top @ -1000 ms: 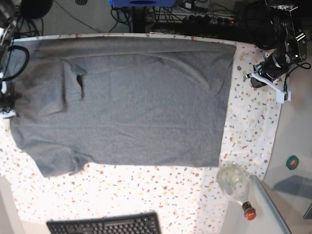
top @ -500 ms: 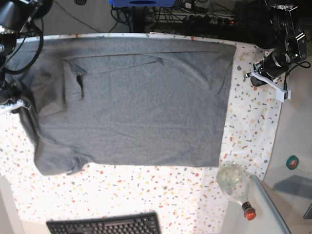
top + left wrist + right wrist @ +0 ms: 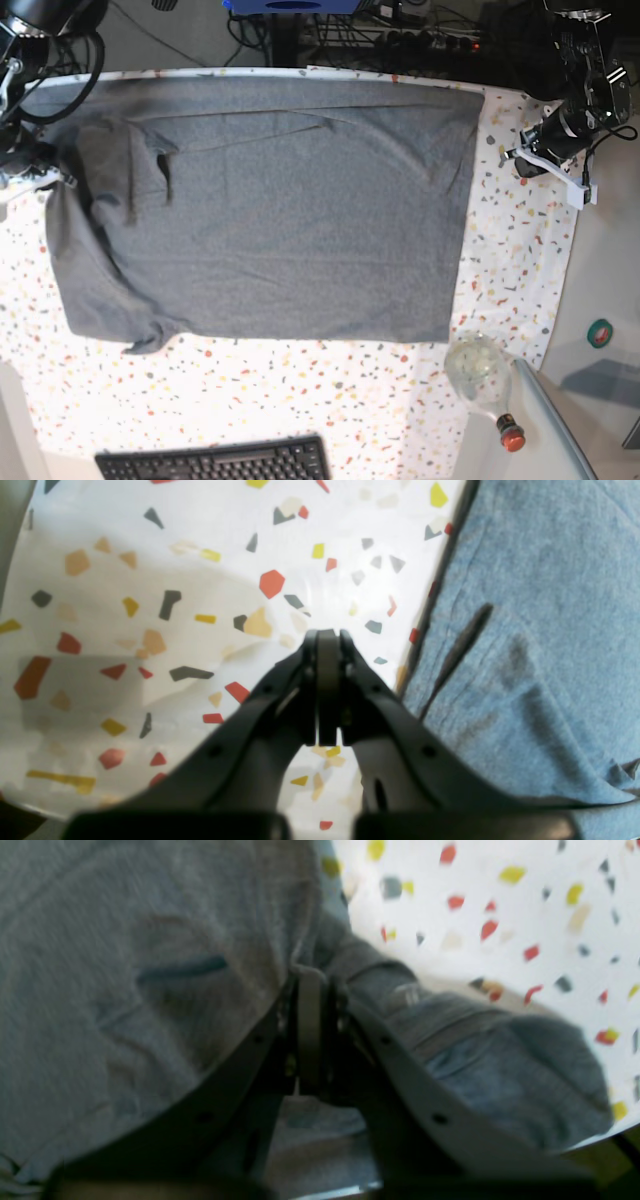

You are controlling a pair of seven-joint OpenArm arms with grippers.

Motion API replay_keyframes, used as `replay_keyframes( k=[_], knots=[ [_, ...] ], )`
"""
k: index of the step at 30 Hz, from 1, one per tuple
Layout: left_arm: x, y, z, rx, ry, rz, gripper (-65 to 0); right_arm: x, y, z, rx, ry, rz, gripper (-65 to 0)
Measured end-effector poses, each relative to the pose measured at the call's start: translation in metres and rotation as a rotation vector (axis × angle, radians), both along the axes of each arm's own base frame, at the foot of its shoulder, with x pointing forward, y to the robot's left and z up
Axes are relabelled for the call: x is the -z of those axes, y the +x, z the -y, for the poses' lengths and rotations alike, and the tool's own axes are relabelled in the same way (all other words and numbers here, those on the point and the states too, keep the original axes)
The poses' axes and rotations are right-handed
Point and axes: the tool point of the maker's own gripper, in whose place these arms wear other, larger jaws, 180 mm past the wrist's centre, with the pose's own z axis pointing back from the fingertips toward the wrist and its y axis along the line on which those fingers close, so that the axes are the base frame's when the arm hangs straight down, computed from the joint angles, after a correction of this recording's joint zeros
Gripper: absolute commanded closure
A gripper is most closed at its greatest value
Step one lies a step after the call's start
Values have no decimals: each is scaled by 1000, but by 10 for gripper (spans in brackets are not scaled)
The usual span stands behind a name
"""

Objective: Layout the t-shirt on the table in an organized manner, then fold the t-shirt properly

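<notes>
Table [image 3: 300, 400]: white speckled cloth, under both arms; bare strips show along the near side and beyond the shirt's hem end.

Shirt [image 3: 280, 210]: grey, spread flat across most of the table, one long edge folded over along the far side. The end at the right gripper is rumpled and drawn inward, with a bunched corner at the near side of that end. The hem end lies straight, facing the left gripper.

Keyboard [image 3: 215, 462]: black, at the near table edge, apart from the shirt, well away from both grippers.

Bottle [image 3: 485, 378]: clear glass with a red cap, lying on its side near the table's near corner on the left gripper's side, well apart from that gripper.

Right gripper [image 3: 312, 990]: over the rumpled end of the shirt. Wrist view is blurred; the fingers look nearly together with cloth gathered at the tips. A fold of grey fabric [image 3: 450, 1040] bunches just beside the tips, speckled table beyond it. I cannot tell for certain whether the cloth is pinched or only touched.

Left gripper [image 3: 327, 640]: jaws pressed together, nothing between them. It hangs over bare table, just beside the shirt's hem edge [image 3: 440, 595], not touching it.
</notes>
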Motion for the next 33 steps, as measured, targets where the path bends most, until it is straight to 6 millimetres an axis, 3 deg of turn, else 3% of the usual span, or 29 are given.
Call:
replay_keyframes(
  k=[3, 8, 10, 14, 18, 21, 30, 32, 33],
  knots=[
    [0, 0, 0, 0, -1, 1, 0, -10, 4, -5, -6, -9, 26, -266],
    [0, 0, 0, -1, 0, 1, 0, -35, 49, -3, -1, -10, 148, -284],
    [0, 0, -1, -2, 2, 3, 0, -37, 77, 9, -8, 4, 164, -285],
    [0, 0, 0, -4, 0, 4, 0, -17, 124, 45, 69, 81, 166, -285],
    [0, -1, -2, -5, 4, 1, 0, 29, 126, 65, 127, 84, 43, -303],
    [1, -1, 0, -4, 0, 0, 0, 48, 126, 58, 118, 85, -12, -363],
    [0, 0, -1, -6, 2, 3, 0, 53, 132, 52, 112, 81, 22, -368],
    [0, 0, -1, -6, 2, 4, 0, 53, 133, 51, 113, 79, 22, -330],
    [0, 0, -1, -6, 1, 4, 0, 53, 133, 50, 113, 80, 24, -281]
  ],
)
